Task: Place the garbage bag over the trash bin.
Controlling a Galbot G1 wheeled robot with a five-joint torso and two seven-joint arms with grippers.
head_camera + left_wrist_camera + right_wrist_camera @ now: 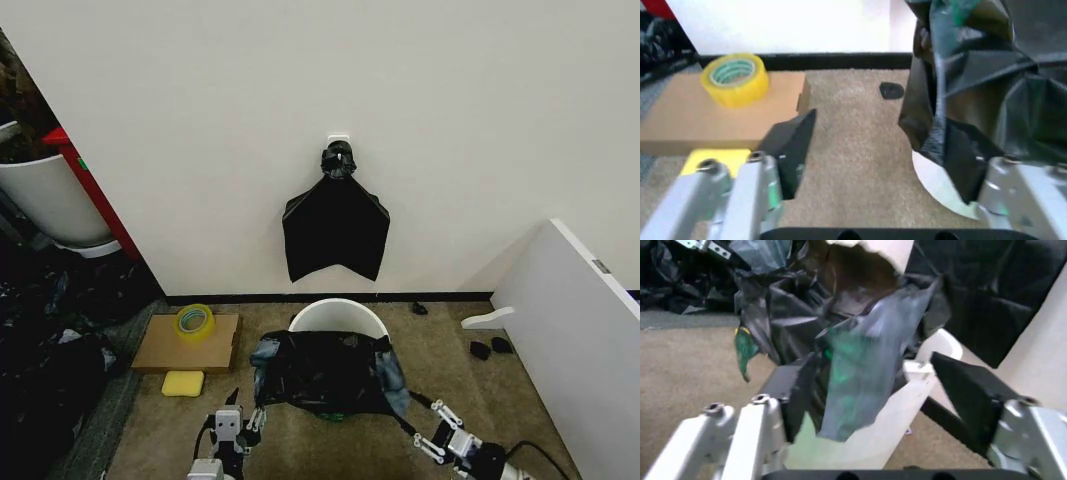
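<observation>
Pincers, left [873,165] and right [887,395], gape beside garbage bag [325,372], seemingly draped over trash bin [340,316].

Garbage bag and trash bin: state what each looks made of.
The garbage bag looks like thin black plastic film: glossy, crinkled, slightly see-through where it stretches. The trash bin looks like rigid cream-white moulded plastic, smooth with a rolled rim. Left gripper and right gripper sit at the bag's two sides.
</observation>
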